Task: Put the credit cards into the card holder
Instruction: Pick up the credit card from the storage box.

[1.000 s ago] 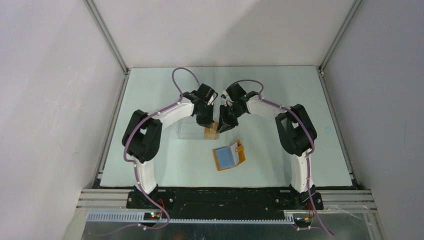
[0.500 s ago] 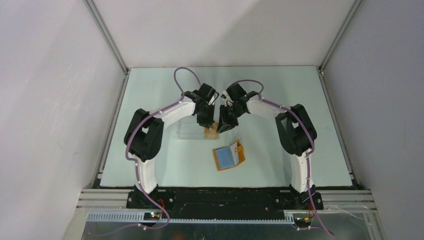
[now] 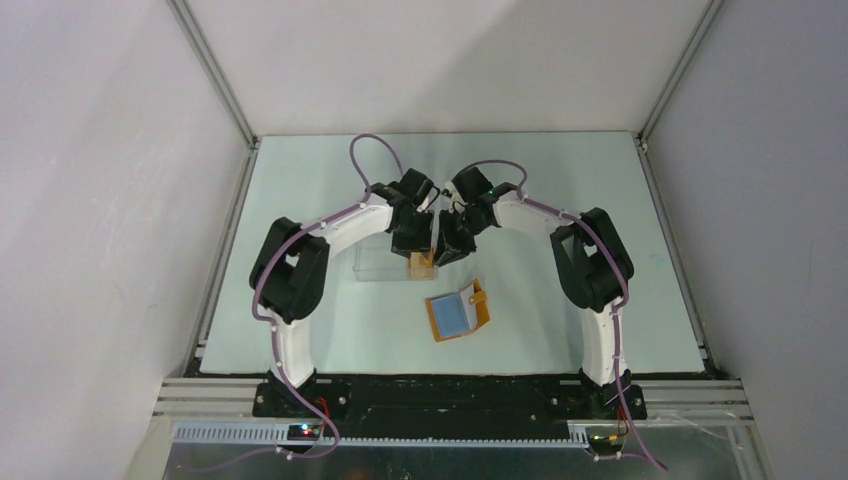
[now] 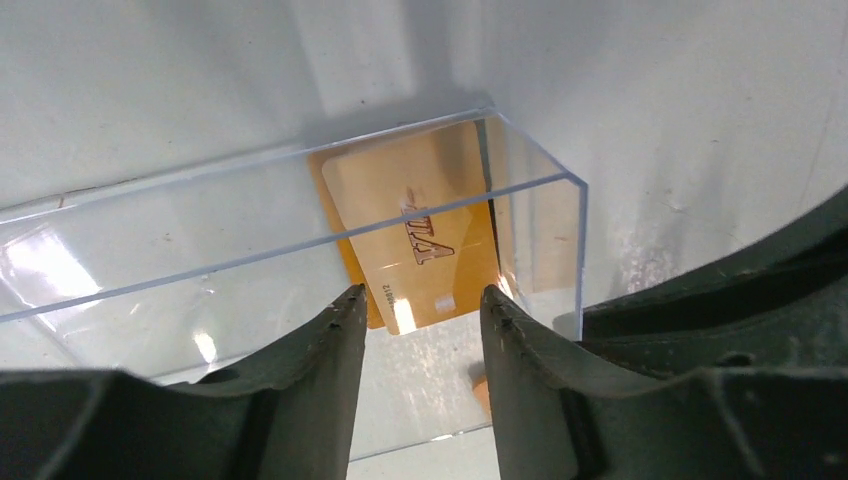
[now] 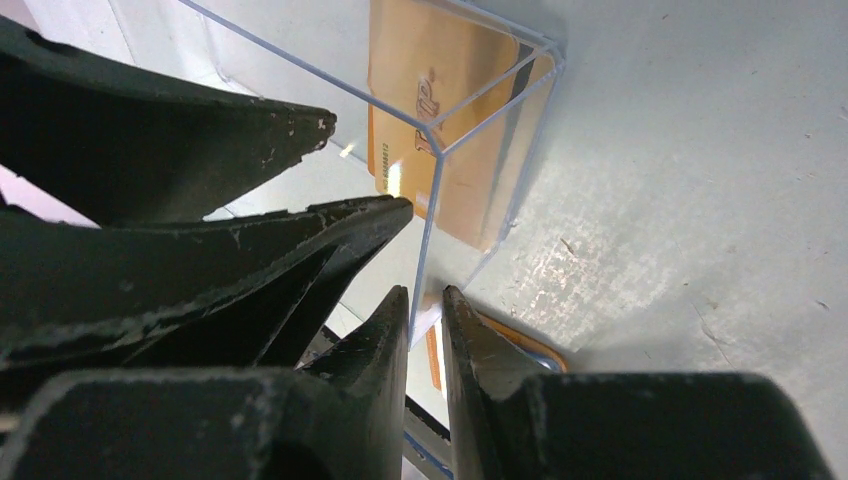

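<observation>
Tan-orange credit cards (image 4: 415, 225) lie inside the right end of a clear plastic case (image 4: 200, 230); from above the cards (image 3: 422, 264) show just under both grippers. My left gripper (image 4: 422, 300) hangs open right above the cards, with nothing between its fingers. Beside it, my right gripper (image 5: 425, 297) is shut on the case's thin upright wall (image 5: 432, 200) at that end. The card holder (image 3: 457, 313) lies open on the table in front of the case, blue panel up; its orange edge (image 5: 520, 345) peeks past the right fingers.
The clear case (image 3: 385, 262) stretches left from the grippers across mid-table. The two arms meet closely over its right end, the left fingers (image 5: 200, 130) crowding the right wrist view. Grey walls enclose the pale table (image 3: 560, 180) on three sides.
My left gripper's jaws have spread apart over the cards. Both arms and the case have stayed almost where they were.
</observation>
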